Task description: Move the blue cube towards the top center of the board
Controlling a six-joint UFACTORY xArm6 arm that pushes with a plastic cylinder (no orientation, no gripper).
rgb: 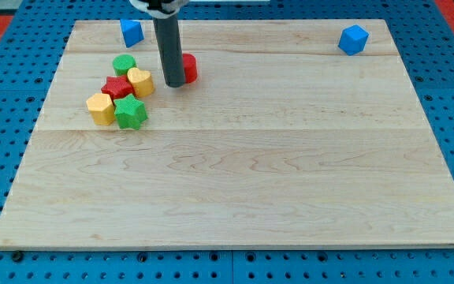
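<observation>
Where my tip stands: my tip (173,84) rests on the counter (251,173) in the upper left of the frame, against the left side of a red block (189,69) that the rod partly hides.
Claw: none fitted; the arm ends in a plain rod, so nothing is gripped and blocks can only be shoved.
Blue cube: the blue cube (132,31) sits near the counter's top edge, upper right of the frame, apart from my tip and right of it.
Other blue block: the blue block (354,39) at upper left looks triangular, so I judge it is not the target.
Cluster: green block (124,65), red star (117,87), yellow heart (140,81), yellow block (99,108) and green star (130,113) huddle together left of the rod.
Why it matters: the cube must slide leftward along the top edge, so my tip needs to get to its right side; as placed, it is on the wrong side.
</observation>
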